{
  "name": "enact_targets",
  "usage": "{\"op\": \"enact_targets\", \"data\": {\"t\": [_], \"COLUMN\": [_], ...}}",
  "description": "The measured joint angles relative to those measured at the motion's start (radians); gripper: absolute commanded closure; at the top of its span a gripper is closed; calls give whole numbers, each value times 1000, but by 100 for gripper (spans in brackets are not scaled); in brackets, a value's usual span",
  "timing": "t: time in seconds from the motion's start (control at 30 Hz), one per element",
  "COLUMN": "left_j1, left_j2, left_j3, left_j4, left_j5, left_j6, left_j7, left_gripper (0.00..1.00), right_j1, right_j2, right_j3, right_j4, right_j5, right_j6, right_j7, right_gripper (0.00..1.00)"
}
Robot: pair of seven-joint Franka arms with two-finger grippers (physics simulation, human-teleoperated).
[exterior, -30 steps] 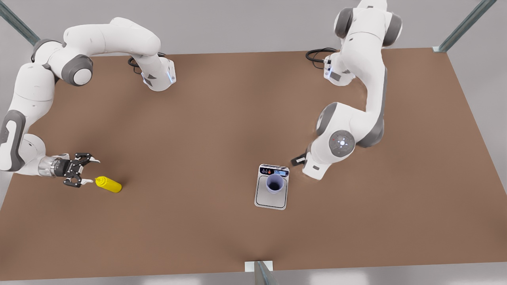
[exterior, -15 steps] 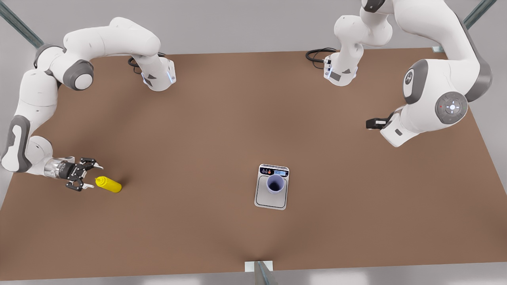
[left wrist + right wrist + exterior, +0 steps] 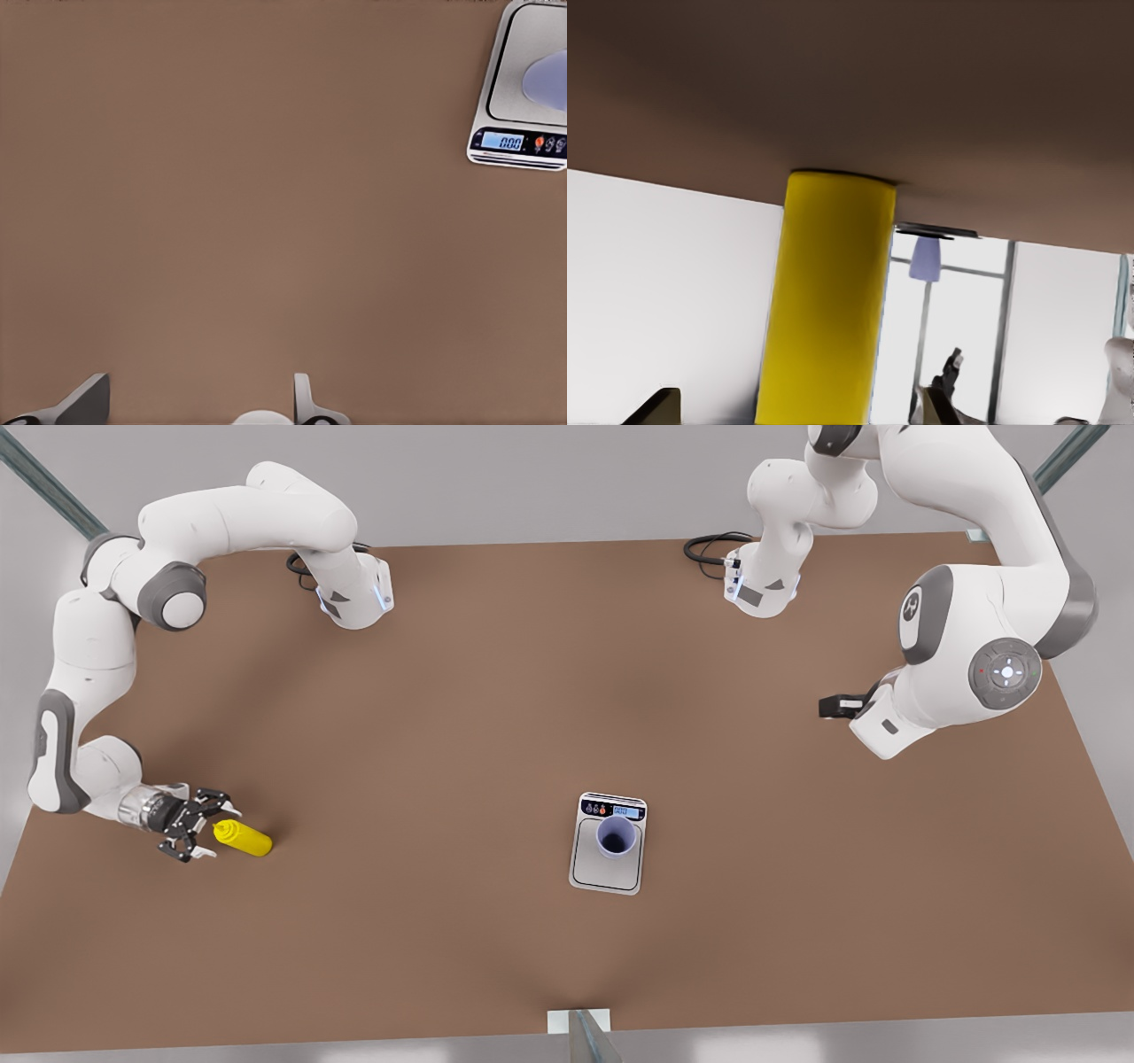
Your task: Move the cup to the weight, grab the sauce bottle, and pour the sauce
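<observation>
The yellow sauce bottle stands upright on the brown table at the front view's left. My right gripper is open with its fingers on either side of the bottle's nozzle end. In the right wrist view the bottle stands between the spread fingertips without touching them. The lavender-blue cup stands upright on the silver scale near the table's front middle. My left gripper is open and empty, raised high off to one side of the scale and cup.
The left arm hangs over the table's edge at the front view's right. Both arm bases and a black cable sit along the far edge. A metal post stands at the near edge.
The left arm swung up and away from the scale toward the front view's right, then held. The right gripper slid forward along the table until its fingers straddled the bottle's nozzle end.
</observation>
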Motion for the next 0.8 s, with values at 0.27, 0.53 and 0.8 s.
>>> {"op": "enact_targets", "data": {"t": [0.27,0.53,0.8], "left_j1": [0,0,0], "left_j2": [-1,-3,-2], "left_j3": [0,0,0], "left_j4": [0,0,2], "left_j5": [1,1,1], "left_j6": [-1,-5,-4], "left_j7": [0,0,0], "left_gripper": [0,0,0], "right_j1": [-9,14,29], "right_j2": [-3,-39,-41], "right_j3": [19,21,24], "right_j4": [-19,-31,-34], "right_j5": [18,-14,-60], "right_j6": [-4,-2,8], "right_j7": [28,-9,2], "right_gripper": [0,0,0]}}
